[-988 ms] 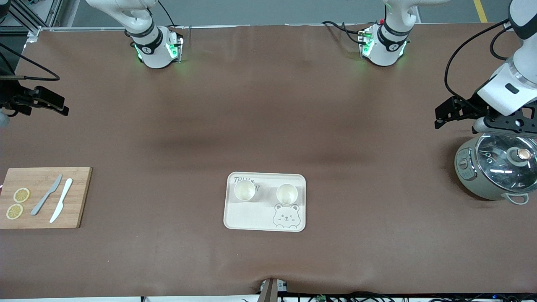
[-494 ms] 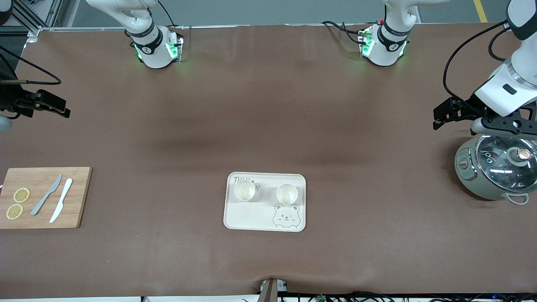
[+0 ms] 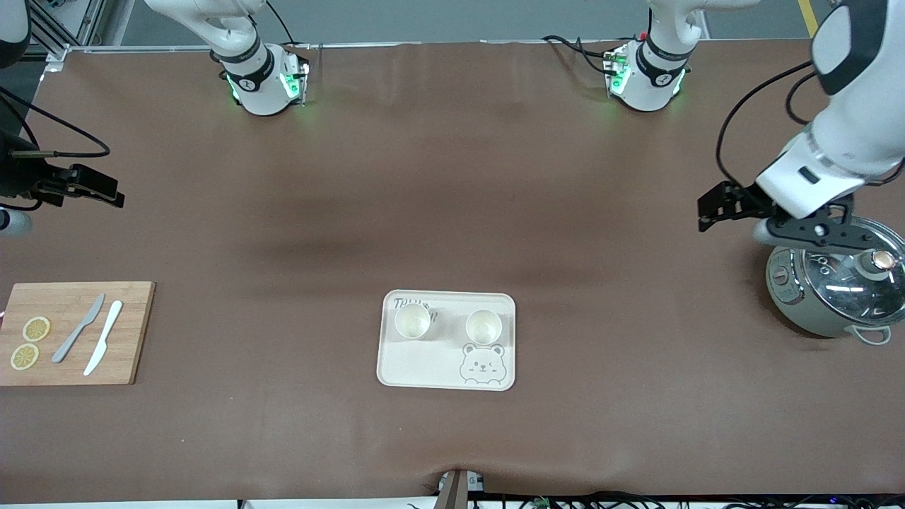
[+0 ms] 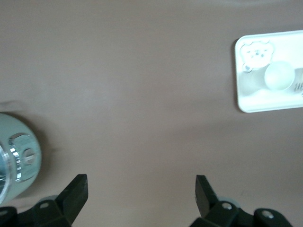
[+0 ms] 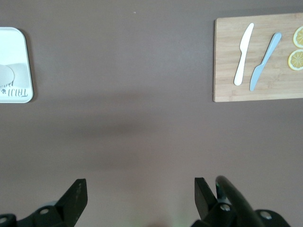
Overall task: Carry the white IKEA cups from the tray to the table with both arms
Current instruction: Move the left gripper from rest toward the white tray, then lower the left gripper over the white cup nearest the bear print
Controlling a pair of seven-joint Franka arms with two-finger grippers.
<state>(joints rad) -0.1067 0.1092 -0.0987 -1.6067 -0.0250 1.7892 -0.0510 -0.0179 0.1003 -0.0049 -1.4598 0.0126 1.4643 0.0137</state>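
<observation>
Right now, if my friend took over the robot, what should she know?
Left gripper: open, empty, over the bare table beside the grey cooker.
Right gripper: open, empty, over the table at the right arm's end, beside the cutting board.
Both white cups stand upright on the bear tray, side by side.
Done: nothing moved yet.
Left: each arm lifts one cup and sets it on the table.

Matt brown table (image 3: 452, 177), wood board (image 3: 71, 332)

table (image 3: 452, 177): tray (image 3: 417, 371), board (image 3: 134, 332), cooker (image 3: 813, 311)
</observation>
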